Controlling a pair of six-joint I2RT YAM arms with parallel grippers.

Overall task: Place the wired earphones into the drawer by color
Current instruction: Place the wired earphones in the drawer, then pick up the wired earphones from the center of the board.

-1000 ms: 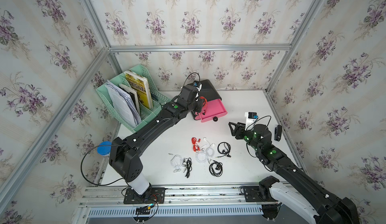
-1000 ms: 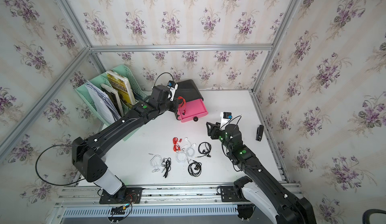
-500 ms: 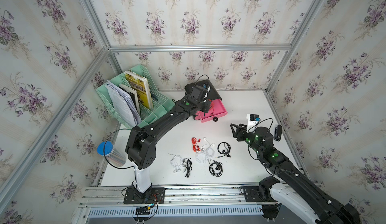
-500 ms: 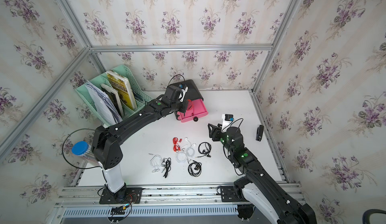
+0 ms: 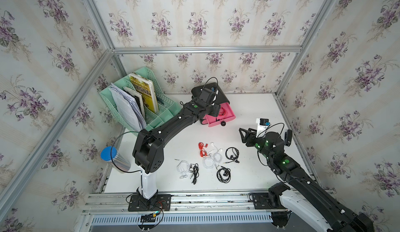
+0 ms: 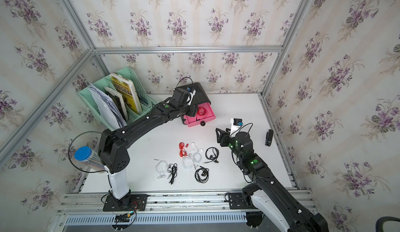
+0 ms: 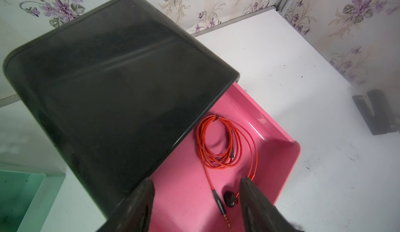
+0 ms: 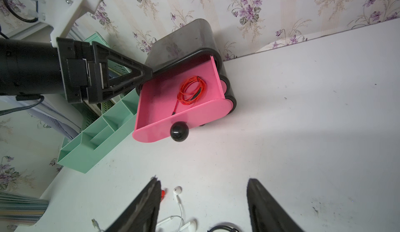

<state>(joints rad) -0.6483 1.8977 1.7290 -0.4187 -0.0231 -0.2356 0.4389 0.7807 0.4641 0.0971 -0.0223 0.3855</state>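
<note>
Six or so bundles of the wired earphones [image 5: 213,157] lay loose on the table [image 5: 255,107], front-centre in both top views. Nearest row: white bundle [image 5: 183,168], black strand [image 5: 195,171], black coil [image 5: 224,174]. Next row back: red bundle [image 5: 202,149] touching a white tangle [image 6: 191,159], and a second black coil [image 5: 232,154] at the tangle's 3 o'clock.

Right gripper [image 8: 203,180] hovered just behind the pile, jaws well apart, nothing between them. With 12 o'clock as the back wall, the second black coil lay at its 7 o'clock and the red bundle at about 8 o'clock, farther off.

Farthest back: pink drawer [image 8: 194,116], pulled out of its black cabinet [image 7: 108,68]. One red coil [image 7: 223,142] lay flat on the drawer floor, its plug tail running toward the left gripper [image 7: 195,180]. That gripper hung over the drawer, jaws spread, holding nothing. The fingers sat well above the cable tail, not touching it.

Judgement: the red bundle on the table belongs next in this drawer. It lay near 7 o'clock from the left gripper, long axis roughly 12 to 6. The right arm was nearer the pile, the left nearer the drawer.
</note>
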